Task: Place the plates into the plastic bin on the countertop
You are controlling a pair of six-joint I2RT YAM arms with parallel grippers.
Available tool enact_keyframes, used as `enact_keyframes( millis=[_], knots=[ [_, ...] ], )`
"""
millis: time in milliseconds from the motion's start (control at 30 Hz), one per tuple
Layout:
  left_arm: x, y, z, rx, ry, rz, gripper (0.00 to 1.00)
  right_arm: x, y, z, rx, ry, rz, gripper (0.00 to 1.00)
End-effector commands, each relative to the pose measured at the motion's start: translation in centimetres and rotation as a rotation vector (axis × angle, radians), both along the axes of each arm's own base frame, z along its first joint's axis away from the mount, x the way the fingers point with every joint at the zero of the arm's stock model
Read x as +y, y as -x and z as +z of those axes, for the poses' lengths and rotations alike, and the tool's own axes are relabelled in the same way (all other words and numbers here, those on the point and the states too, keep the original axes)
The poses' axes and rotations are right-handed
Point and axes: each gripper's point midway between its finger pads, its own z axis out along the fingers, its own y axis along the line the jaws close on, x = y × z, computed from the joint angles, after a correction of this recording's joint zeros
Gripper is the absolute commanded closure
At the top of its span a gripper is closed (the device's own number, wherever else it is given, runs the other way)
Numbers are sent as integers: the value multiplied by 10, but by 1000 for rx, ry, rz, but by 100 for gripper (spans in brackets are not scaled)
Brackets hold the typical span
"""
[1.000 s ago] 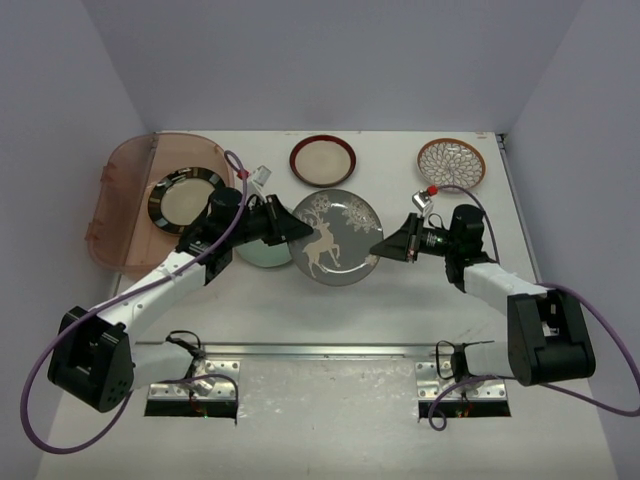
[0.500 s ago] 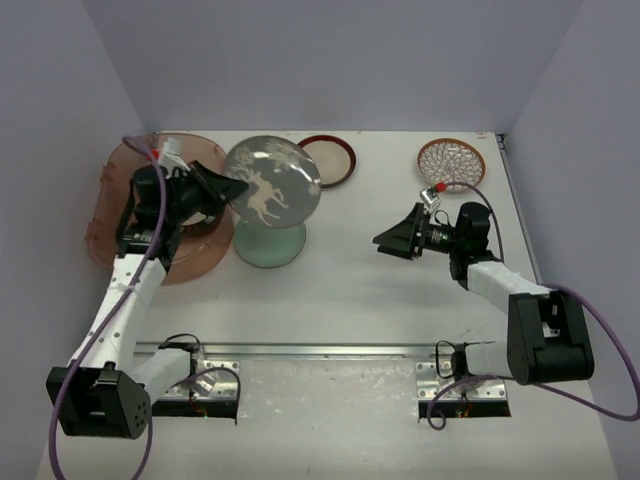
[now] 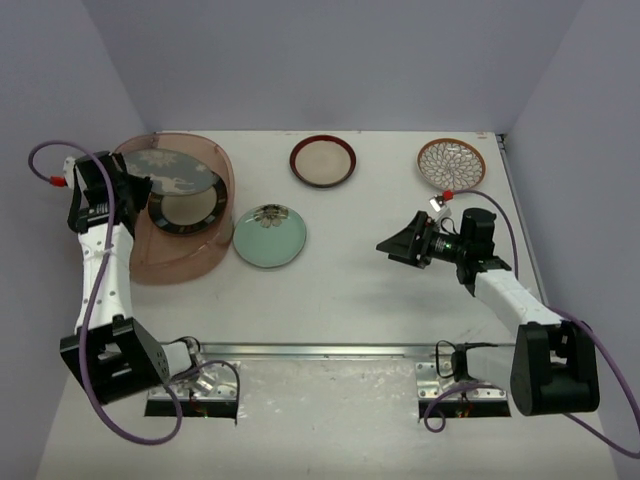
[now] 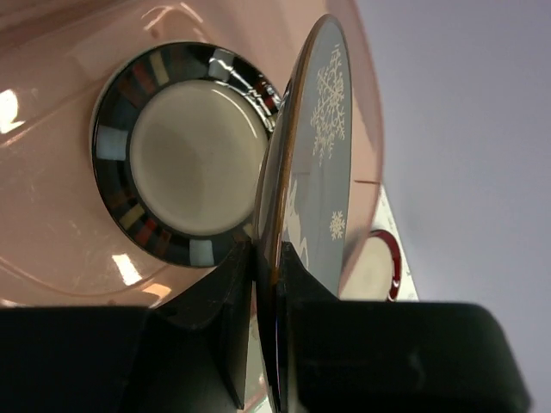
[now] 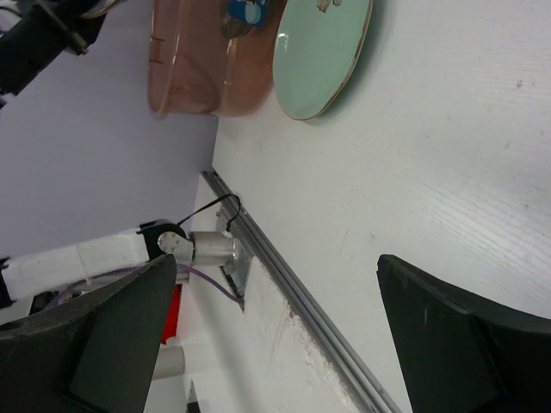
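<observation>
My left gripper [image 3: 138, 188] is shut on the rim of the grey deer plate [image 3: 170, 170], which hangs tilted over the plastic bin [image 3: 190, 262]. The left wrist view shows this plate [image 4: 331, 129] edge-on between the jaws of that gripper [image 4: 269, 284]. A black-rimmed cream plate [image 3: 186, 210] [image 4: 181, 155] lies in the bin [image 4: 52, 232]. On the countertop [image 3: 350, 290] sit a mint green plate [image 3: 269, 238] [image 5: 323, 56], a brown-rimmed cream plate [image 3: 323, 160] and a petal-pattern plate [image 3: 452, 163]. My right gripper [image 3: 386, 245] [image 5: 275, 318] is open and holds nothing.
A metal rail [image 3: 320, 350] [image 5: 284, 275] runs along the near edge between the arm bases. Lilac-grey walls close in the left, back and right sides. The bin [image 5: 194, 69] stands at the far left, next to the wall.
The left arm swung left and carried the deer plate from the table's middle to above the bin. The right gripper let go of the plate's edge and opened.
</observation>
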Motion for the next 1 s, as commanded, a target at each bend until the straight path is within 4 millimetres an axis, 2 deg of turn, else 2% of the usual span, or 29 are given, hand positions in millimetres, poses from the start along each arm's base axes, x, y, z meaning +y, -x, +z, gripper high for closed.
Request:
enact_keyframes(
  millis=[0, 100, 300, 367, 500, 533, 633, 667, 700, 800, 833, 967],
  knots=[
    [28, -55, 23, -142, 2, 58, 100, 2, 0, 14, -90, -19, 33, 1],
    [28, -67, 9, -117, 22, 36, 100, 3, 2, 13, -89, -25, 37, 1],
    [28, -76, -49, -26, 74, 33, 99, 6, 7, 11, -90, -59, 56, 1],
    [22, -76, -65, 1, 96, 11, 89, 7, 9, 12, -88, -81, 65, 1],
    [20, -67, -95, 68, 124, 27, 60, 7, 10, 11, -84, -85, 65, 1],
    [18, -65, -101, 83, 134, 29, 56, 7, 10, 11, -84, -85, 64, 1],
    [21, -56, -131, 186, 153, 61, 28, 7, 10, 10, -88, -84, 61, 1],
    [21, -57, -131, 188, 155, 60, 27, 7, 11, 9, -85, -83, 60, 1],
    [18, -57, -138, 210, 170, 53, 18, 7, 11, 9, -84, -83, 60, 1],
    [11, -57, -146, 258, 168, 34, 8, 7, 11, 7, -81, -84, 59, 1],
    [10, -57, -148, 290, 152, 25, 2, 7, 11, 6, -77, -86, 57, 1],
    [3, -58, -160, 414, 111, -16, 0, 7, 11, 5, -73, -91, 56, 1]
  ],
)
